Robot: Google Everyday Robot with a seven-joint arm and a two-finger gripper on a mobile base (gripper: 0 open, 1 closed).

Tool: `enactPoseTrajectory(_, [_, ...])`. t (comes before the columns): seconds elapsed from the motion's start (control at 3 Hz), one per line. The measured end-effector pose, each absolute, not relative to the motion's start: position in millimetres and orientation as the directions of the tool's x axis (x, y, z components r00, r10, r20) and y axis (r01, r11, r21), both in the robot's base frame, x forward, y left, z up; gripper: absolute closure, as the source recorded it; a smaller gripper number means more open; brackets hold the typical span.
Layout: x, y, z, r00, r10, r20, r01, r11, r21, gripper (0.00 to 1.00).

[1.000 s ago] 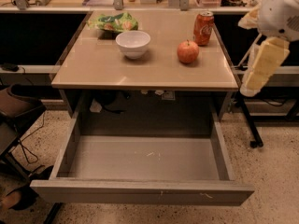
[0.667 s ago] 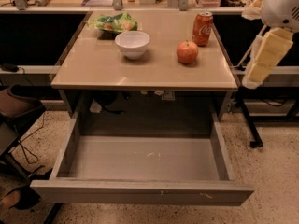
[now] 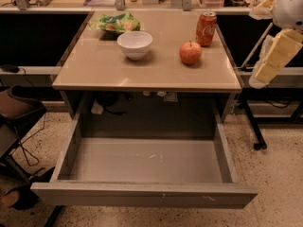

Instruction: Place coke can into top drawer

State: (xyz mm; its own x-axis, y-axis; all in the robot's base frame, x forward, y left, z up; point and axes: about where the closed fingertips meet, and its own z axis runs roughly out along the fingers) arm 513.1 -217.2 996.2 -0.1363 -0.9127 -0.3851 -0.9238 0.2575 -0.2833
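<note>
Presently: coke can point(image 3: 206, 28) upright at rear right of desk point(image 3: 94, 65), near apple point(image 3: 190, 52), ungrasped. Top drawer point(image 3: 142, 162) open, nothing inside. Pincer point(image 3: 272, 60) off desk's right edge, open and empty. Pickup and placement outstanding.

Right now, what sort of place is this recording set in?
Likely an office or lab: a desk with its drawer pulled open, cluttered benches behind, speckled floor. A soda can, apple and bowl sit on it; the gripper hangs beyond its right edge.

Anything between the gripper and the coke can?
No object, per the camera view: only the table's right edge separates the gripper, beside it, from the can. The apple lies off that line.
</note>
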Motion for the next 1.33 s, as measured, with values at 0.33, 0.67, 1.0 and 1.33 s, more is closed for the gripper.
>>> enactPoseTrajectory(0.33, [544,-241,1003,-0.035,-0.835,-0.549,-0.902,0.263,-0.342,0.00])
enactPoseTrajectory(0.67, [585,-240,987,0.041,-0.730,-0.682,-0.927,0.227,-0.298,0.00])
enactPoseTrajectory(1.0, [642,-214,952,0.017,-0.681,-0.732,-0.959,0.197,-0.205,0.00])
enactPoseTrajectory(1.33, [693,-202,940,-0.060,-0.662,-0.747,-0.947,0.275,-0.168,0.00])
